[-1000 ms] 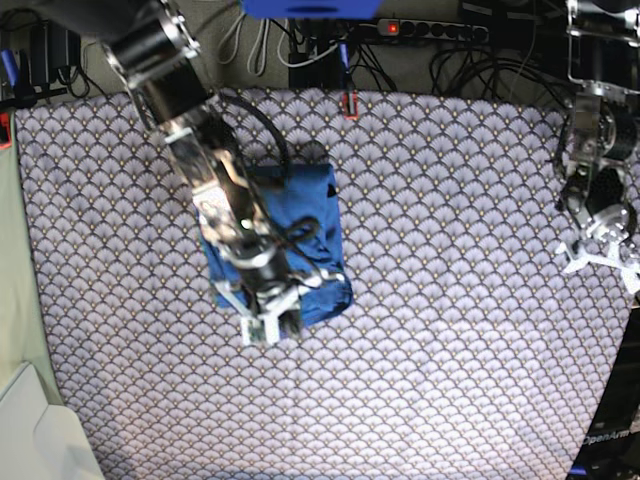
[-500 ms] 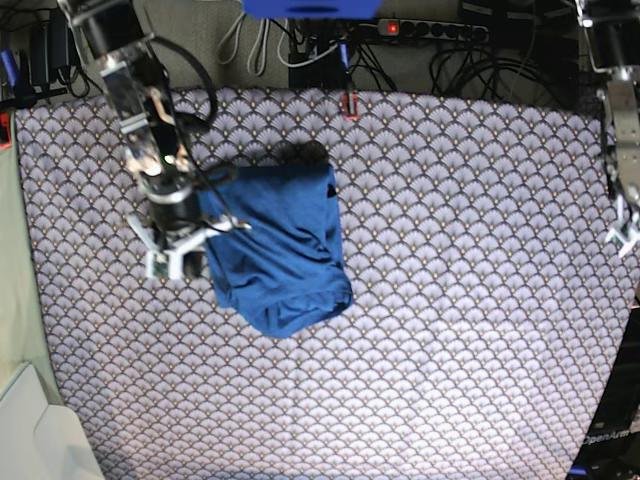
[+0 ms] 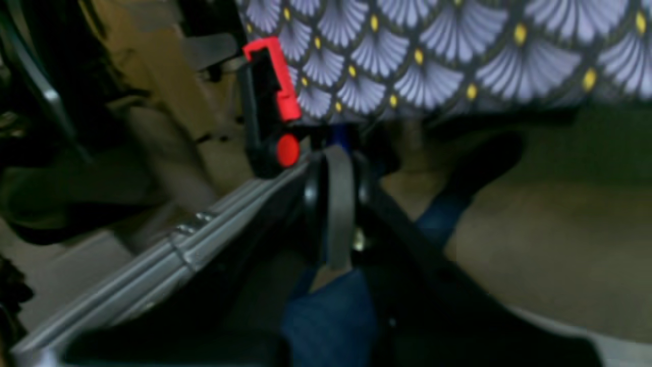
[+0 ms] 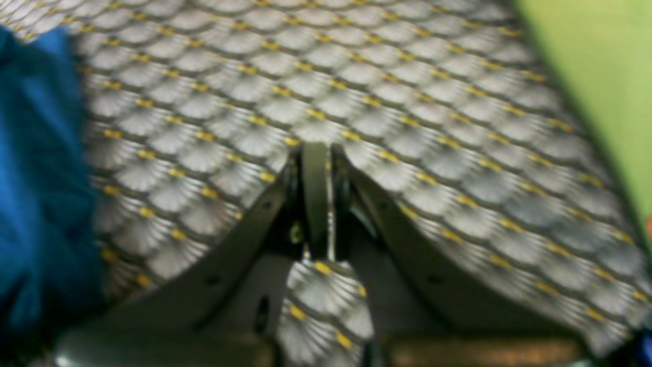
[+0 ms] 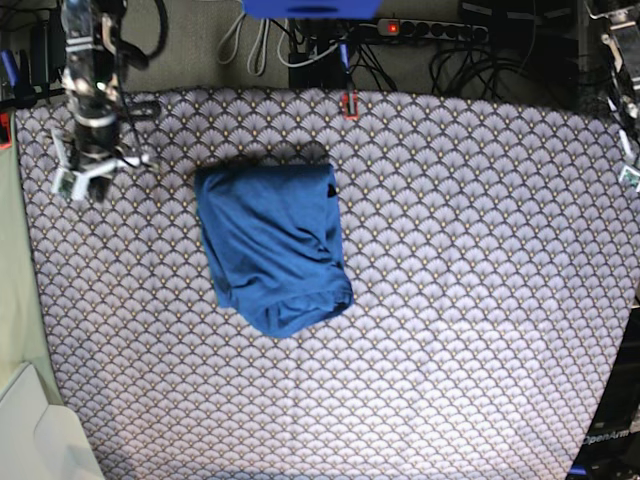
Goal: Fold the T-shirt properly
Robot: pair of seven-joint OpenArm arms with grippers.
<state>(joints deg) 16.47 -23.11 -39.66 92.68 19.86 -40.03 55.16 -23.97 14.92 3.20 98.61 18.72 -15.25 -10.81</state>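
While the right gripper (image 5: 78, 178) hangs at the upper left of the base view with its jaws pressed together and empty, the plain medium-blue soft knit T-shirt (image 5: 272, 243) lies left of centre on the grey scallop-patterned tablecloth (image 5: 470, 300), folded into a compact, slightly rumpled rectangle. At the far right edge, the left gripper (image 5: 630, 175) is barely in view; its wrist view shows the jaws closed on nothing. A judgement: the loose rounded lower corner could spring open, since soft knit holds no crease.
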